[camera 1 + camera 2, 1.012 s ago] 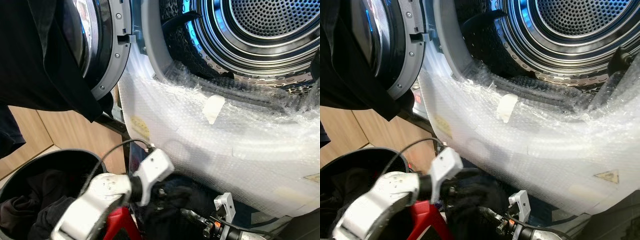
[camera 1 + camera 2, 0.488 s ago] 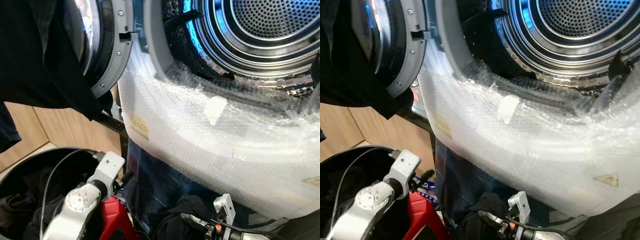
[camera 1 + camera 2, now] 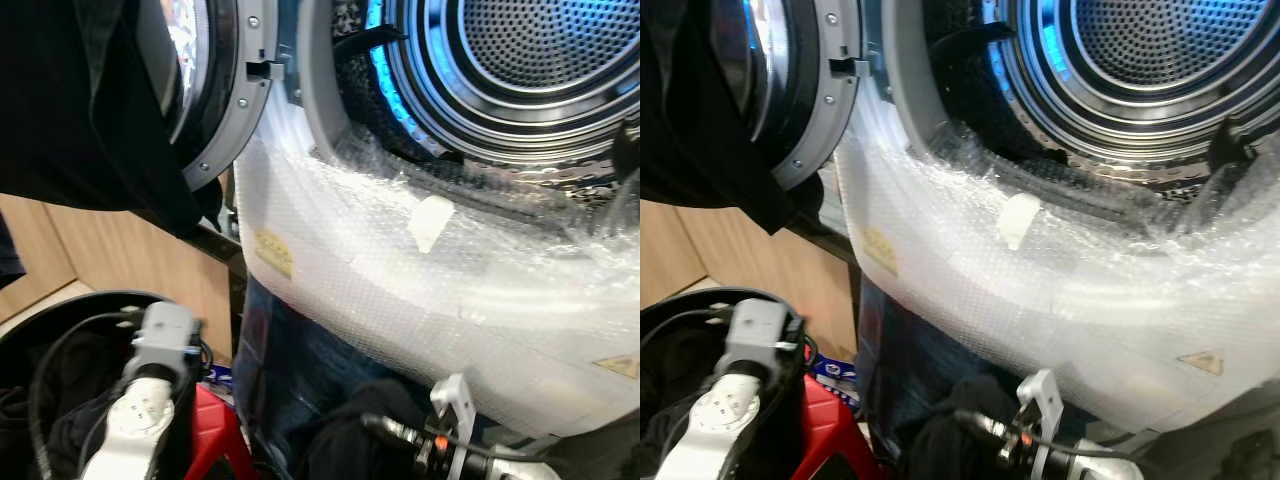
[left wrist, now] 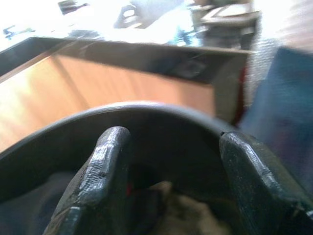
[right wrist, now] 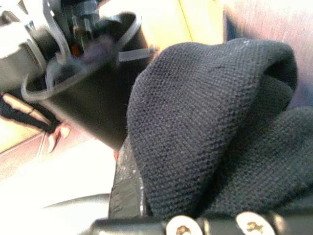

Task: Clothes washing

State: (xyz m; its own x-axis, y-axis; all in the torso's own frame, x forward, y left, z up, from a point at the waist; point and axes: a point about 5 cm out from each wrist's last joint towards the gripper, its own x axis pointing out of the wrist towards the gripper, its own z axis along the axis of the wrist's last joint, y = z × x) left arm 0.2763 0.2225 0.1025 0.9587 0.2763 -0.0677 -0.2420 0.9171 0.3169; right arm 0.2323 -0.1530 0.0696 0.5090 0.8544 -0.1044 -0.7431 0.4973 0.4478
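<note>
Washing machine (image 3: 420, 300): far, door open, front bubble-wrapped. Black basket (image 3: 680, 310): near left, holding dark clothes. Left gripper (image 4: 171, 191): over the basket, fingers spread, empty. Right gripper (image 5: 146, 205): near right, clamped on dark knit garment (image 5: 215, 127).

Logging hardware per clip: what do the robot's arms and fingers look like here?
The left arm is silver-white with a grey boxy wrist block and looping black cables. The right arm carries a white bracket, a black cable and an orange-red spot. The left gripper has two thick, glossy black, textured fingers.
</note>
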